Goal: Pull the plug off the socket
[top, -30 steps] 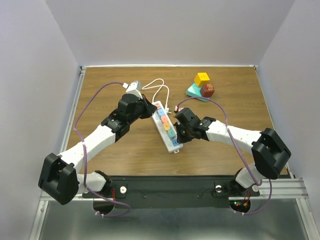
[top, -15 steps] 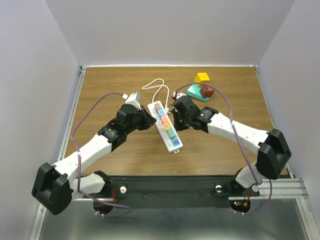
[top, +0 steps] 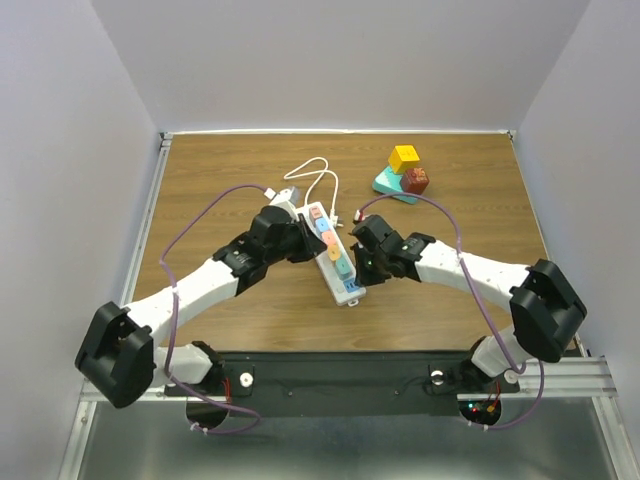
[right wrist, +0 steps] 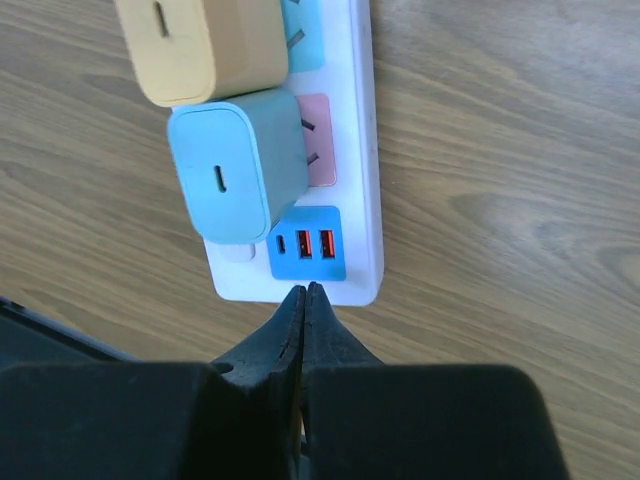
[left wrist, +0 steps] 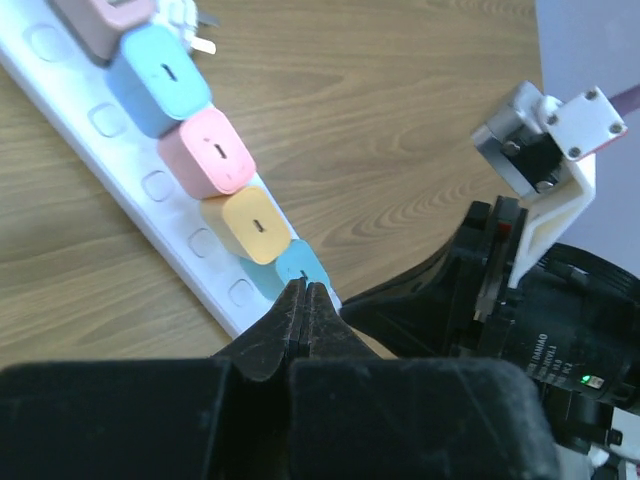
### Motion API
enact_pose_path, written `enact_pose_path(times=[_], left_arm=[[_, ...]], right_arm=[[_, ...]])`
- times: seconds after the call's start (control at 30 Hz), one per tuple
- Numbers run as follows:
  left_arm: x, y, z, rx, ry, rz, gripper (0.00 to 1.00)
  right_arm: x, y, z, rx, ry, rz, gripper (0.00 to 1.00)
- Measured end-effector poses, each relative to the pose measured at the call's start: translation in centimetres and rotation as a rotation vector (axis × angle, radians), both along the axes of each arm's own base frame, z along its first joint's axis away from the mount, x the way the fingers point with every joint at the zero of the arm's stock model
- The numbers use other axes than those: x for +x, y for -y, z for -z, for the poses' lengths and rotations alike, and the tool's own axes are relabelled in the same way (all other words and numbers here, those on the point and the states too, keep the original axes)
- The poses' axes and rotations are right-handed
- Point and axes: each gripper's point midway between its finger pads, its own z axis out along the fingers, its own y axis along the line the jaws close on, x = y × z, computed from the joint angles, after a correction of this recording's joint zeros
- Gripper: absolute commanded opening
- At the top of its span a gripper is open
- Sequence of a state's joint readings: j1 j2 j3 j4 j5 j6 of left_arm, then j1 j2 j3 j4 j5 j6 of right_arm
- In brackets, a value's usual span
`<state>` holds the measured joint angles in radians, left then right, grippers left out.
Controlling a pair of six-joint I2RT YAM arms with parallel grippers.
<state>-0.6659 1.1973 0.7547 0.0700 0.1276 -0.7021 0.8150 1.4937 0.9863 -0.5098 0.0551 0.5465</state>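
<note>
One socket (top: pixel 327 262) lies diagonally, long axis far-left to near-right.

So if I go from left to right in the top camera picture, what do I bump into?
left gripper → white socket strip → right gripper → pile of toy blocks

The power strip (top: pixel 334 252) lies diagonally on the counter (top: pixel 220 180), its cord (top: pixel 318 170) looping behind. The left hand (top: pixel 303 239) sits just left of it and the right hand (top: pixel 362 263) just right. Stacked blocks (top: pixel 403 172) stand behind, to the right.
</note>
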Motion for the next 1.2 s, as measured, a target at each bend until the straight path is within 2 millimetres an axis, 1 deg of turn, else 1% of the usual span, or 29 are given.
enact_pose_path(times=[0.03,0.17,0.2,0.23,0.33,0.37,0.43,0.5,0.53,0.6,0.67,0.73,0.77,0.8,0.83,0.9,0.97,1.07,1.13,1.17,1.2], left_arm=[[-0.2,0.7,0.3,0.003,-0.013,0.017,0.0],[-1.3,2.7,1.0,0.004,-0.051,0.061,0.0],[-1.6,3.0,1.2,0.005,-0.061,0.066,0.0],[-2.0,3.4,1.3,0.005,-0.073,0.075,0.03],[-3.0,4.8,1.6,0.014,-0.103,0.095,0.21],[-3.2,5.2,1.7,0.014,-0.111,0.098,0.22],[-3.6,5.9,1.9,0.025,-0.126,0.103,0.3],[-3.7,5.9,2.5,0.054,-0.149,0.087,0.37],[-3.5,5.6,2.7,0.071,-0.153,0.066,0.4],[-2.8,4.7,3.0,0.108,-0.156,0.011,0.4],[-1.7,3.6,2.8,0.124,-0.154,-0.036,0.42],[0.2,2.0,2.2,0.129,-0.145,-0.104,0.43],[1.6,0.9,1.5,0.126,-0.132,-0.147,0.43],[2.4,0.2,0.9,0.119,-0.123,-0.173,0.43],[3.7,-0.9,-0.1,0.105,-0.106,-0.209,0.43],[5.2,-2.1,-2.1,0.081,-0.067,-0.243,0.43],[6.2,-3.0,-4.4,0.049,-0.021,-0.253,0.44],[7.1,-3.5,-6.8,0.022,0.038,-0.237,0.45],[7.9,-3.9,-7.5,0.007,0.056,-0.227,0.45],[8.4,-4.0,-7.6,0.001,0.062,-0.218,0.44],[9.1,-4.3,-7.4,-0.002,0.056,-0.212,0.44]], right_arm=[[0.0,-0.2,0.2,0.007,-0.004,0.0,0.0],[-0.9,-0.4,2.4,0.014,-0.065,0.002,0.0],[-1.0,-0.7,2.6,0.028,-0.075,0.003,0.0],[-0.9,-0.8,2.5,0.037,-0.072,0.004,0.01],[-0.7,-1.5,2.6,0.065,-0.071,0.013,0.0],[-0.6,-1.6,2.6,0.075,-0.068,0.013,0.0],[-0.6,-1.8,2.6,0.088,-0.068,0.021,0.0],[-0.5,-1.9,2.6,0.098,-0.07,0.036,0.0],[-0.4,-2.0,2.6,0.104,-0.069,0.042,0.01],[-0.3,-2.2,2.6,0.116,-0.065,0.046,0.0],[-0.3,-2.2,2.6,0.123,-0.065,0.052,0.0],[-0.5,-2.3,2.6,0.131,-0.066,0.05,0.0],[-0.6,-2.2,2.5,0.134,-0.067,0.048,0.0],[-0.8,-2.1,2.4,0.133,-0.069,0.046,0.01],[-1.0,-2.0,2.3,0.132,-0.075,0.042,0.0],[-1.6,-1.8,1.7,0.137,-0.086,0.026,0.0],[-2.7,-1.9,0.4,0.163,-0.111,-0.018,0.0],[-4.2,-3.4,-1.9,0.244,-0.162,-0.121,0.0],[-4.9,-4.7,-3.7,0.306,-0.19,-0.196,0.0],[-4.9,-5.2,-4.4,0.323,-0.191,-0.22,0.0],[-4.9,-5.4,-4.8,0.331,-0.192,-0.236,0.0]])
